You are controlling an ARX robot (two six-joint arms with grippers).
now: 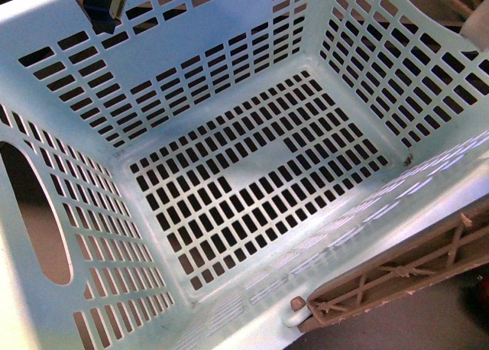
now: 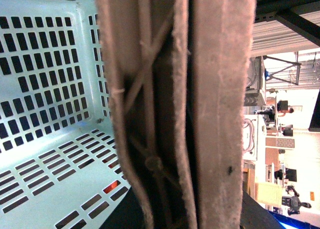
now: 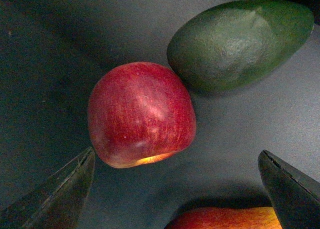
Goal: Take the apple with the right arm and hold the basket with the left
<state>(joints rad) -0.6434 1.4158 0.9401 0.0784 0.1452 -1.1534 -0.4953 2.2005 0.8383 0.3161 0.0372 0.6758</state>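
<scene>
The basket (image 1: 309,29) fills the front view. It is pale blue-green, with slots in its walls and floor, and there is nothing in it. One wall has an oval hole. A brown handle (image 1: 397,277) lies along the near rim on the right.

In the left wrist view the handle is right up against the camera and hides most of the picture. The left pincer does not show clearly there, so I cannot tell if it is wide or closed.

The apple (image 3: 142,114) is not in the basket. It sits on the dark tabletop (image 3: 60,49). It is red with a yellow patch low on one side. A green avocado (image 3: 240,39) lies just beside it, maybe touching. The right pincer (image 3: 176,152) is wide apart and holds nothing. Its two dark tips are near the apple, one on each side, and do not touch it. Another red and yellow fruit (image 3: 225,219) peeks in between the tips, at the picture's edge.
</scene>
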